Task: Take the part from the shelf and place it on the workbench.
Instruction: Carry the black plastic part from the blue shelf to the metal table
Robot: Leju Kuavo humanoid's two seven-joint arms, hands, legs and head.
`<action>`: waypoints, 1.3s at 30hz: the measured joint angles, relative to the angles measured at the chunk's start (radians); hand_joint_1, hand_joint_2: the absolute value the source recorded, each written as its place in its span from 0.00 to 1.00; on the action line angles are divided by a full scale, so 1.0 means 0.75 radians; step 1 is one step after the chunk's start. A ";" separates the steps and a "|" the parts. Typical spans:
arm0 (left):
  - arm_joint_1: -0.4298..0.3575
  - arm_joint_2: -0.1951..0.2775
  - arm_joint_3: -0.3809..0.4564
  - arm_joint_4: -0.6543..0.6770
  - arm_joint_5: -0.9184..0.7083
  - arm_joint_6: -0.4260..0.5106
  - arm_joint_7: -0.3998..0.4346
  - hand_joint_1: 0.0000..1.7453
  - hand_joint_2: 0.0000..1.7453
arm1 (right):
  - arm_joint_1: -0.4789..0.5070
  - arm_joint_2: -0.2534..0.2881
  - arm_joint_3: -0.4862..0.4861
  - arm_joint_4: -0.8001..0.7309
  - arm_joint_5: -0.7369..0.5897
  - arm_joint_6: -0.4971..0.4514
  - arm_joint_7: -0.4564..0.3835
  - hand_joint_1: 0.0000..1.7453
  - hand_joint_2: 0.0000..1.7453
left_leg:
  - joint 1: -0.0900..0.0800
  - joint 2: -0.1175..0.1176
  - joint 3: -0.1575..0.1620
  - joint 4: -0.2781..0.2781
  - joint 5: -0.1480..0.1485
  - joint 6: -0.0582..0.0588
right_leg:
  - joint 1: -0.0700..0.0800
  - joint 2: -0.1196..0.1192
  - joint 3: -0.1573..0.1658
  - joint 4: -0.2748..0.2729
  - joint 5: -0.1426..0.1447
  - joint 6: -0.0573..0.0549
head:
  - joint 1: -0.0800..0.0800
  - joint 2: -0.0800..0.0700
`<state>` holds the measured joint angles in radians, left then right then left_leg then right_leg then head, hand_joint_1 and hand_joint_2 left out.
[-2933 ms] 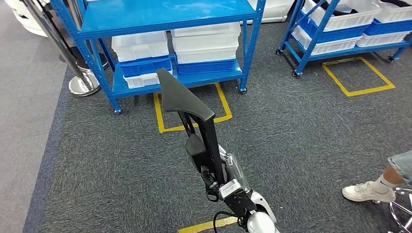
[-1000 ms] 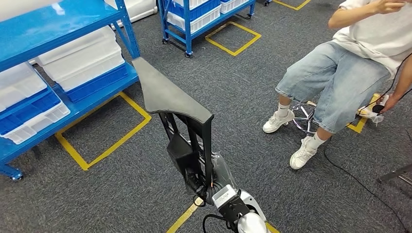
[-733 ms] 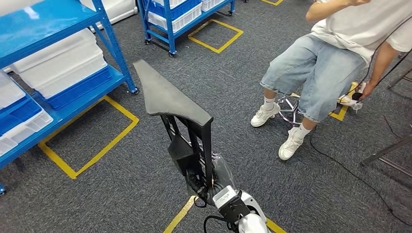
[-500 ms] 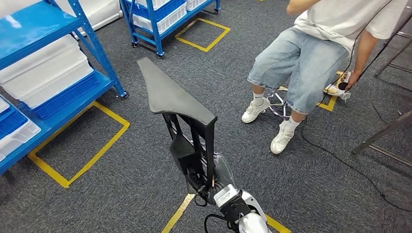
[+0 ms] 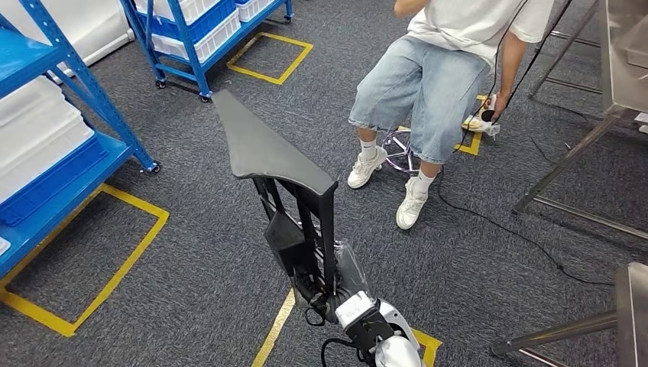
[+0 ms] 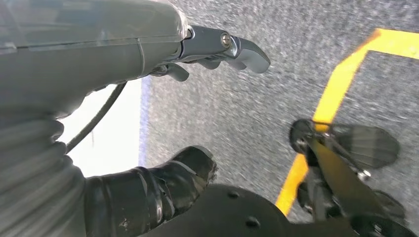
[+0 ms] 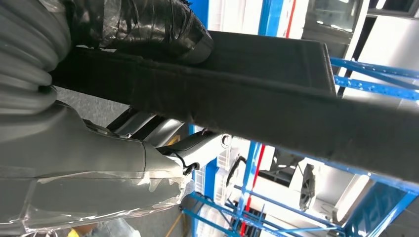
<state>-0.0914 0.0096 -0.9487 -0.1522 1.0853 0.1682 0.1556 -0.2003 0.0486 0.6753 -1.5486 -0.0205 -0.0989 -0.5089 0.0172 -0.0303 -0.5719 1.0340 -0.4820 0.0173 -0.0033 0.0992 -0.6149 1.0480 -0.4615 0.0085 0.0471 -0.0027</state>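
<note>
The part [image 5: 267,153] is a long black panel with a flat pointed top and a ribbed black bracket below it. It stands upright in the middle of the head view, above the carpet. My right hand [image 5: 335,281] grips it at its lower end. In the right wrist view the thumb [image 7: 148,24] lies over the panel's edge [image 7: 276,94] and the grey palm [image 7: 99,148] sits under it. My left hand [image 6: 99,59] hangs over the carpet with its fingers [image 6: 222,47] and thumb [image 6: 158,187] apart, holding nothing.
A person [image 5: 435,69] sits on a stool ahead to the right, feet on the carpet. Blue shelves with white bins [image 5: 46,145] stand at the left, a wheeled blue rack [image 5: 191,34] behind. A metal workbench [image 5: 623,53] with slanted legs stands at the right. A cable [image 5: 520,237] crosses the floor.
The camera has turned right: the shelves have slid off to the left, and the seated person and the metal workbench have come in. The part stays in my right hand.
</note>
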 joint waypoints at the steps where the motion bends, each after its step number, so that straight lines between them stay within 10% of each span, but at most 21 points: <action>1: 0.000 0.000 0.000 0.000 0.000 0.000 0.000 0.00 1.00 | 0.000 0.000 0.000 0.000 0.001 0.000 0.000 1.00 1.00 | 0.001 0.014 0.001 -0.005 0.004 0.010 | 0.002 -0.025 -0.010 0.023 -0.017 0.006 | 0.002 0.000; 6: 0.007 0.001 0.000 0.000 0.001 0.000 0.000 0.00 1.00 | 0.003 -0.002 0.001 0.000 0.001 -0.001 0.000 1.00 1.00 | -0.006 0.087 -0.003 -0.010 0.007 0.028 | -0.003 -0.121 -0.160 0.360 -0.176 0.021 | 0.005 0.000; 12: 0.003 0.001 -0.001 0.000 0.001 -0.001 0.000 0.00 1.00 | 0.001 -0.002 0.001 -0.001 0.002 -0.001 0.000 1.00 1.00 | -0.016 0.162 0.011 -0.009 -0.003 0.014 | 0.025 -0.223 0.037 -0.012 -0.015 -0.014 | 0.005 0.000; 15: 0.003 0.001 -0.001 0.000 0.001 -0.002 0.000 0.00 1.00 | 0.002 -0.002 0.001 -0.004 0.002 -0.002 0.000 1.00 1.00 | -0.015 0.187 0.019 -0.011 -0.011 -0.005 | 0.026 -0.190 0.037 -0.028 -0.010 -0.030 | 0.005 0.000; 20: 0.005 0.003 -0.001 0.000 0.001 -0.018 0.000 0.00 1.00 | -0.002 0.000 0.001 -0.005 0.002 -0.001 0.003 1.00 1.00 | -0.008 0.061 -0.109 0.278 -0.172 -0.029 | 0.008 -0.121 0.042 -0.043 0.006 -0.051 | 0.003 0.000; 22: 0.008 0.003 -0.002 0.000 0.001 -0.023 0.002 0.00 1.00 | 0.000 0.000 0.001 -0.004 0.002 0.000 0.004 1.00 1.00 | -0.007 0.053 -0.147 0.349 -0.171 -0.031 | 0.008 -0.086 0.039 -0.035 0.006 -0.052 | 0.002 0.000; 26: 0.010 0.005 -0.002 0.000 0.000 -0.025 0.005 0.00 1.00 | -0.001 0.000 0.002 -0.004 0.002 0.001 0.005 1.00 1.00 | 0.004 -0.027 -0.030 0.069 -0.012 -0.029 | 0.004 -0.014 0.028 -0.008 -0.005 -0.035 | 0.003 0.000; 29: 0.006 0.005 -0.005 0.000 0.000 -0.027 0.007 0.00 1.00 | -0.003 0.000 0.002 -0.004 0.003 0.001 0.006 1.00 1.00 | 0.002 -0.046 -0.009 0.014 -0.006 -0.014 | -0.001 0.026 0.009 -0.002 0.000 -0.011 | 0.003 0.000; 32: 0.003 0.006 -0.007 0.000 -0.001 -0.029 0.009 0.00 1.00 | -0.002 0.000 0.002 -0.005 0.003 0.001 0.006 1.00 1.00 | 0.005 0.003 -0.002 -0.004 0.005 0.014 | 0.002 -0.026 -0.016 0.045 -0.031 0.009 | 0.006 0.000; 36: 0.007 0.007 -0.009 0.000 -0.001 -0.031 0.011 0.00 1.00 | -0.004 -0.001 0.002 -0.005 0.003 0.001 0.006 1.00 1.00 | 0.000 0.068 0.000 -0.010 0.004 0.030 | -0.002 -0.118 -0.153 0.331 -0.165 0.024 | 0.011 0.000; 39: 0.005 0.007 -0.009 0.000 -0.001 -0.033 0.012 0.00 1.00 | -0.002 -0.002 0.002 -0.004 0.003 0.001 0.007 1.00 1.00 | -0.004 0.114 0.008 -0.010 -0.004 0.029 | -0.001 -0.139 -0.103 0.237 -0.081 0.015 | 0.011 0.000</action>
<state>-0.0874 0.0146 -0.9557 -0.1522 1.0845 0.1433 0.1644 -0.2021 0.0469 0.6771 -1.5516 -0.0179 -0.0980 -0.5039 0.0143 0.0551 -0.5658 1.0265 -0.4847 0.0387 -0.0040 -0.0053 -0.6922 1.2254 -0.5224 0.0200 0.0551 -0.0027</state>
